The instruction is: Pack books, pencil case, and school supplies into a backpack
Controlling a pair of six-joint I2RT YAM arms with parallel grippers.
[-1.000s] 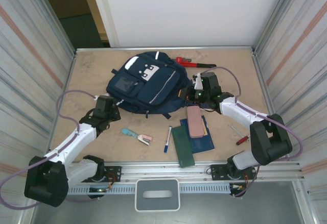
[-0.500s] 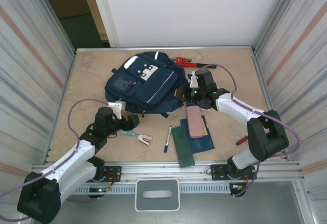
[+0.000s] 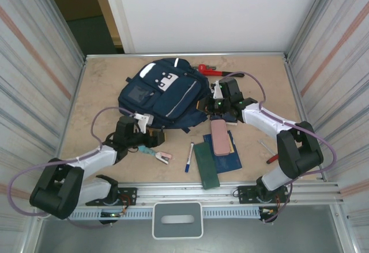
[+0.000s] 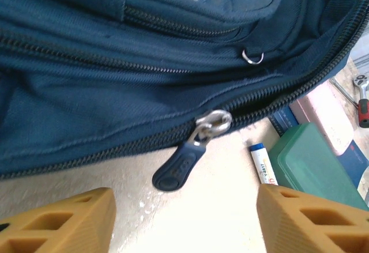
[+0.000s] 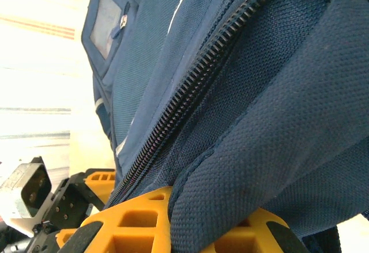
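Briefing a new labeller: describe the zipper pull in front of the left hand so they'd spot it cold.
Find the navy backpack and follow the zipper line along its near edge. A silver ring there dangles a dark blue oval tab onto the table, ahead of the left hand. Neighbouring zipper lines above carry no such tab.

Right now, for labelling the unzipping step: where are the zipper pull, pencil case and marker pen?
zipper pull (image 4: 174, 171): left wrist view, on its dark blue tab.
pencil case (image 3: 218, 137): top external view, middle of its pink top.
marker pen (image 3: 189, 157): top external view, middle of its white barrel.
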